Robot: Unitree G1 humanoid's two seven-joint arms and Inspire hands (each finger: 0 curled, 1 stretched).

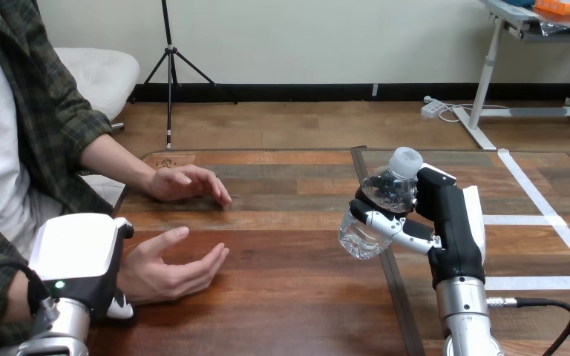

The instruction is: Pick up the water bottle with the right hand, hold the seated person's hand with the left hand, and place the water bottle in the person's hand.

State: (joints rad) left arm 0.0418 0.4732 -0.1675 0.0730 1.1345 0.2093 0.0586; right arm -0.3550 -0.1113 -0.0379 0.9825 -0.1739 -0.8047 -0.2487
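Bottle [388,190] in R robot hand [454,222]; L robot hand's [78,251] hold unclear

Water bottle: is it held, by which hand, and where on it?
The right hand holds the water bottle, fingers curled round its clear body, below the cap. The left hand sits by the person's nearer hand; a hold there cannot be told.

Silver forearms [462,304] — right hand [454,222] black, white-shelled; left hand [74,248] white-backed, with a green light [59,284].
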